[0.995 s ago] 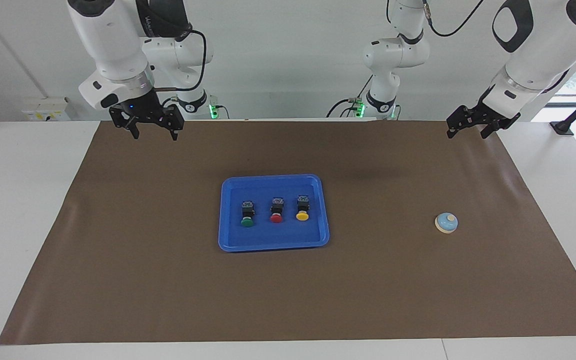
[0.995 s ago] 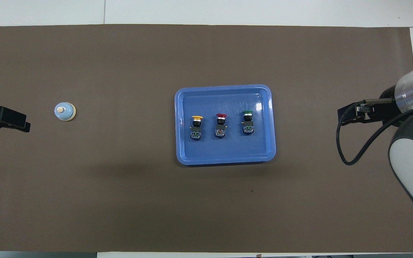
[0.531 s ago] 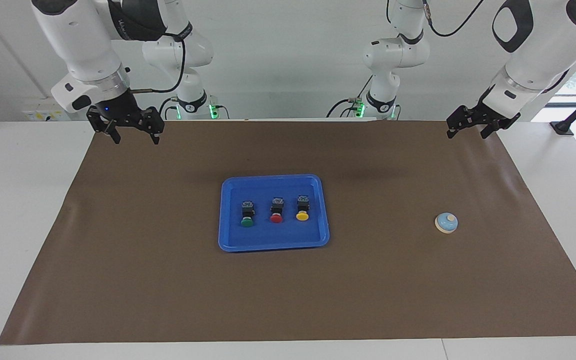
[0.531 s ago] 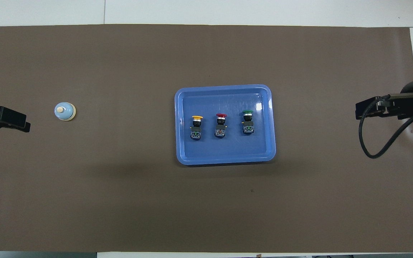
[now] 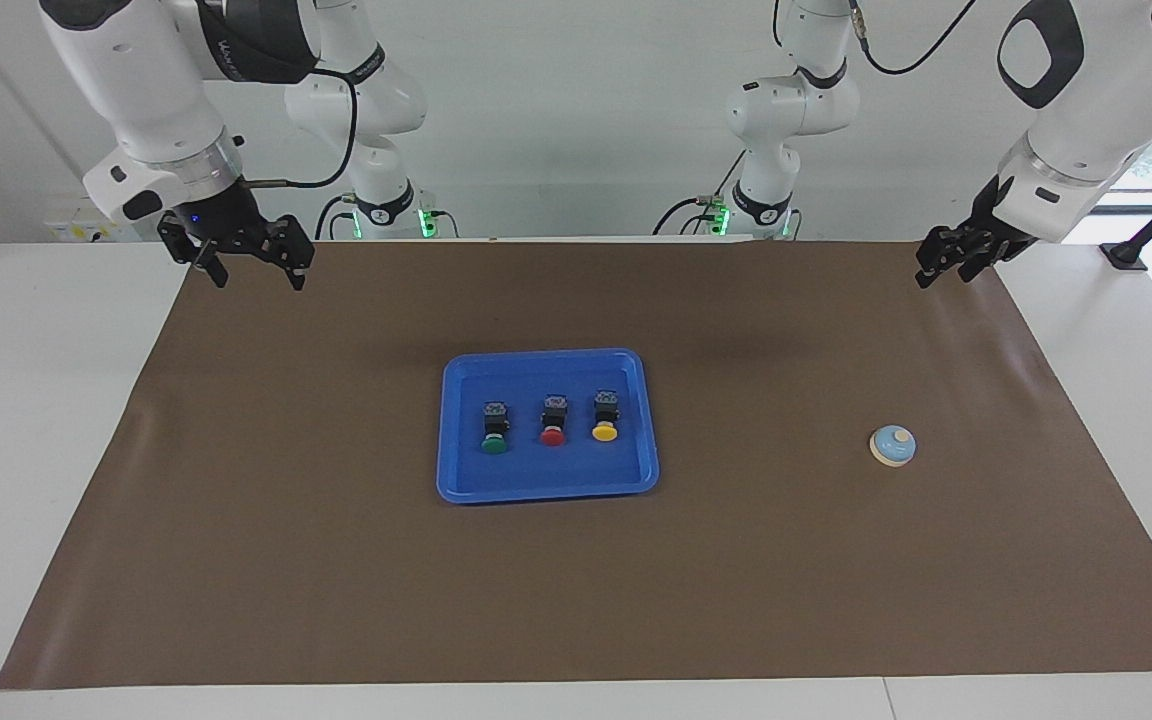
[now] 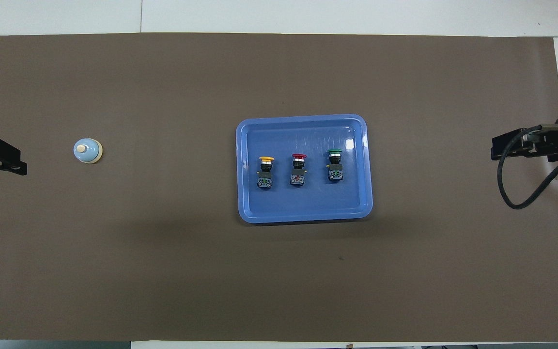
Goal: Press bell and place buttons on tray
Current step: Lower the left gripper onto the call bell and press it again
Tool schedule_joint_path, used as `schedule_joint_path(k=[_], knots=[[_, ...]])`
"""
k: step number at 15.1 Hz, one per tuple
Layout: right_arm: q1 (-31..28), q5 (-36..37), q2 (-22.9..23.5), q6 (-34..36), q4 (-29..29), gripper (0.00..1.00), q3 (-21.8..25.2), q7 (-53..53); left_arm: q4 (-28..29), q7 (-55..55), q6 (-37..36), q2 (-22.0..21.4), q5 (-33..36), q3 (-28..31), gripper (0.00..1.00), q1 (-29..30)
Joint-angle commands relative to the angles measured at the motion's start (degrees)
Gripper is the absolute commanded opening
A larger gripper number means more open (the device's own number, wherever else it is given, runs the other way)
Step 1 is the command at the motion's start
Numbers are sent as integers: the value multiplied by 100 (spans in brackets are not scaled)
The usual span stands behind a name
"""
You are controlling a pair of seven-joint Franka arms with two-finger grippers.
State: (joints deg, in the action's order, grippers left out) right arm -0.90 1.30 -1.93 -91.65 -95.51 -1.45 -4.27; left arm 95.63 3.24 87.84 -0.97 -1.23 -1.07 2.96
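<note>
right gripper [image 5: 252,274] spread wide, holding nothing, over mat [image 5: 336,560] edge | left gripper [image 5: 944,268] grip unclear, part cut off overhead | buttons [image 5: 553,420] in tray [image 5: 546,487] | bell [image 5: 893,446] toward left arm's end | arm lettering unreadable

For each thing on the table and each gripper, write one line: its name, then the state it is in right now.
Tray: flat on the mat, holding three buttons.
Green button: on its side in the tray.
Red button: same.
Yellow button: same.
Bell: upright on the mat, untouched.
Right gripper: open, empty, raised.
Left gripper: empty, raised.
</note>
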Motion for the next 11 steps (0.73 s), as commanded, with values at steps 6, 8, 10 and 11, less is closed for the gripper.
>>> schedule_joint_path(k=[6,8,10,11], knots=[[-51,-51,-97,-46,-117,100,-66,128,1069,-614,1909,650,360,-16,0,64],[-60,-51,-97,-46,-117,100,-57,128,1282,-614,2508,886,369,-16,0,160],[-68,-51,-97,-46,-117,100,-57,128,1282,-614,2807,1150,369,-16,0,161],[-68,-51,-97,-46,-117,100,-66,128,1282,-614,2948,1238,369,-16,0,170]])
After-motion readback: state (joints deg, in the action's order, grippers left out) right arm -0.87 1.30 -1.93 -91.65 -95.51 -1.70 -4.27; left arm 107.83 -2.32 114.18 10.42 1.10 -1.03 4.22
